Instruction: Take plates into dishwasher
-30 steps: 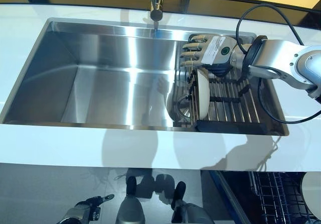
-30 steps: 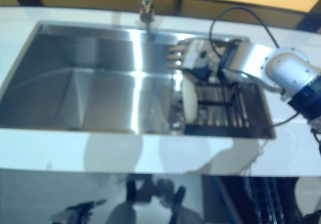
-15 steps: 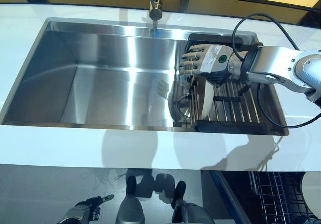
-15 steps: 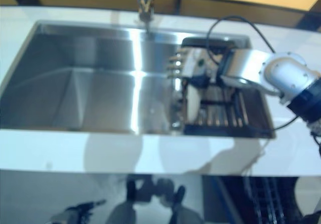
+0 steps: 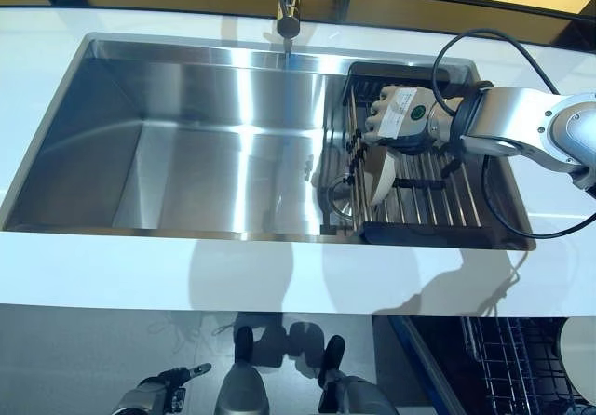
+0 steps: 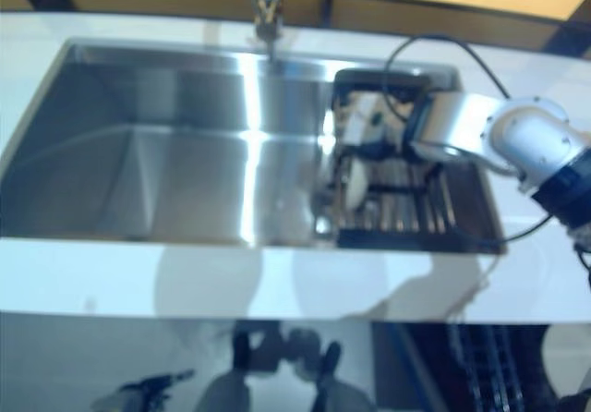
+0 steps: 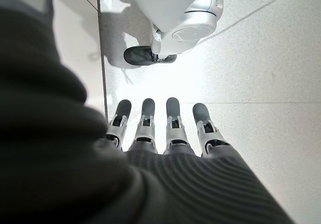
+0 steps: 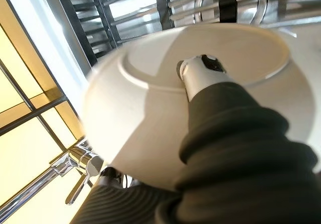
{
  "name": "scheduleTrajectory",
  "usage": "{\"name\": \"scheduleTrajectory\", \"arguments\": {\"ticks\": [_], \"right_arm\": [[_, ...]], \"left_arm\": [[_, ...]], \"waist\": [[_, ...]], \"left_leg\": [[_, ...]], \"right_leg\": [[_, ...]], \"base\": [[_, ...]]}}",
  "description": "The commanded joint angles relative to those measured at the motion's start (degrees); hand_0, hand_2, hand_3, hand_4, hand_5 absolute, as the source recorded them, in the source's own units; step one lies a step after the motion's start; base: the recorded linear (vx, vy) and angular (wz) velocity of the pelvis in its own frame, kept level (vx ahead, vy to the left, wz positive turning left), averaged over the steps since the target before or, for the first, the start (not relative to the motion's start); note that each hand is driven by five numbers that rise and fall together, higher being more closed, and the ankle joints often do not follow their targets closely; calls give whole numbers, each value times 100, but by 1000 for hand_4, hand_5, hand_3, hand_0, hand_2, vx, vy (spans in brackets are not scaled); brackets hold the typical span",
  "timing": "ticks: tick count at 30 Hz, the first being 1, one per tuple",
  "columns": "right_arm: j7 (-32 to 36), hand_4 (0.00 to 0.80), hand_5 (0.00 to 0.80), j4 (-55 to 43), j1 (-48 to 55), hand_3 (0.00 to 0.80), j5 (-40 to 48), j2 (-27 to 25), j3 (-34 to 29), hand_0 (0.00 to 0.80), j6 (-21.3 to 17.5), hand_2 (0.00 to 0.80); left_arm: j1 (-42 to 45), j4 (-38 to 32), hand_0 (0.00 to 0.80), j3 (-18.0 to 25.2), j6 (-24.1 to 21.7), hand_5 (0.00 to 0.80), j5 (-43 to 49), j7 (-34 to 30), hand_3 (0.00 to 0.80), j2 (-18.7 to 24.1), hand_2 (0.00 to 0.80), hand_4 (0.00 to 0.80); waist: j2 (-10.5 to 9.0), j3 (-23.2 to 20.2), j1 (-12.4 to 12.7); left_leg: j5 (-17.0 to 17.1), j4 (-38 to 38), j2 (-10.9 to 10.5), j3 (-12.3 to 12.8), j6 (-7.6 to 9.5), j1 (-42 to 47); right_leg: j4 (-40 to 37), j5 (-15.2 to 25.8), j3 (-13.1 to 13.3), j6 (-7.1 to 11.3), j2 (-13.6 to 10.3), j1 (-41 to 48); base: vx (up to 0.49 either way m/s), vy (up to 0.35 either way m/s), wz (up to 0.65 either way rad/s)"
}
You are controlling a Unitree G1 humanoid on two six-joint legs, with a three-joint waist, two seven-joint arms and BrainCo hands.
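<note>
A white plate [image 5: 380, 171] stands on edge at the left end of a black dish rack [image 5: 438, 196] in the right part of the sink. My right hand [image 5: 402, 117] is on the plate's top edge with its fingers curled over the rim. In the right wrist view the thumb [image 8: 198, 76] presses on the plate's face [image 8: 140, 118], and the fingers are hidden behind the plate. My left hand [image 5: 154, 396] hangs low at the lower left, away from the sink. Its fingers [image 7: 173, 121] are straight and hold nothing.
The steel sink [image 5: 186, 154] is set in a white counter [image 5: 233, 271], with a faucet [image 5: 291, 6] at the back. A wire dishwasher rack [image 5: 517, 359] shows below the counter at the lower right, with something white [image 5: 579, 359] at its edge.
My right hand has come down onto the plate and curled its fingers, which were straight before, over the rim. The plate now leans a little. My left hand has not moved.
</note>
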Motion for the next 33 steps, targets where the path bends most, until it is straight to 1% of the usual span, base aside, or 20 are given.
{"name": "scheduleTrajectory", "arguments": {"ticks": [1,8,16,18,23,24,27,29,32,33], "right_arm": [[-296,800,800,-91,-77,800,-91,-253,9,800,-44,800],[-447,800,800,102,-97,800,-286,-309,14,800,-27,800],[-996,800,800,782,-305,800,-397,-446,41,800,337,800],[-1127,800,800,935,-326,800,-460,-481,7,800,382,800],[-1474,800,800,1246,-400,800,-368,-594,-85,800,648,800],[-1575,800,800,1330,-356,800,-179,-643,-186,800,811,800],[-1617,800,800,1343,-249,800,192,-754,-375,800,1014,800],[-1582,800,800,1347,-68,800,748,-833,-621,800,1236,800],[-1614,800,800,1351,173,800,1134,-957,-924,800,1539,800],[-1613,800,800,1361,227,800,1148,-982,-993,800,1582,800]], "left_arm": [[81,-19,0,19,-57,0,91,-50,0,269,0,0],[104,8,0,17,-66,0,86,-127,0,265,0,0],[181,70,0,5,-140,0,229,-164,0,260,0,0],[192,50,0,-6,-136,0,243,-148,0,251,0,0],[220,47,0,-60,-188,0,303,-129,0,224,0,0],[230,38,0,-69,-193,0,318,-136,0,230,0,0],[287,78,0,-84,-256,0,371,-144,0,215,0,0],[322,126,0,-89,-291,0,424,-172,0,202,0,0],[401,208,0,-77,-417,0,530,-234,0,183,0,0],[412,229,0,-78,-444,0,545,-245,0,179,0,0]], "waist": [[-258,-46,-5],[-246,-157,-47],[-263,-446,-129],[-257,-521,-158],[-243,-706,-243],[-231,-767,-283],[-220,-854,-341],[-195,-930,-403],[-160,-1004,-496],[-153,-1016,-515]], "left_leg": [[80,-23,-114,371,106,-63],[53,-23,-101,410,107,13],[-42,-23,-109,477,117,217],[-70,-23,-101,509,123,275],[-150,-23,-86,560,136,444],[-189,-23,-85,575,148,508],[-240,-23,-81,616,161,608],[-281,-23,-69,658,165,691],[-330,-23,-45,742,161,813],[-339,-23,-41,757,162,831]], "right_leg": [[-4,-127,74,516,-150,246],[-4,-142,107,520,-147,295],[-4,-195,153,530,-135,438],[-4,-210,183,532,-138,470],[-4,-246,288,533,-135,561],[-4,-264,340,532,-126,590],[-4,-280,414,533,-118,628],[-4,-294,481,537,-107,650],[-4,-308,583,543,-86,682],[-4,-310,602,545,-82,684]], "base": [[0,0,0],[0,0,0],[11,-1,-3],[12,2,-2],[29,3,-12],[37,3,-5],[46,9,-18],[60,22,-24],[70,30,-19],[49,27,-25]]}}
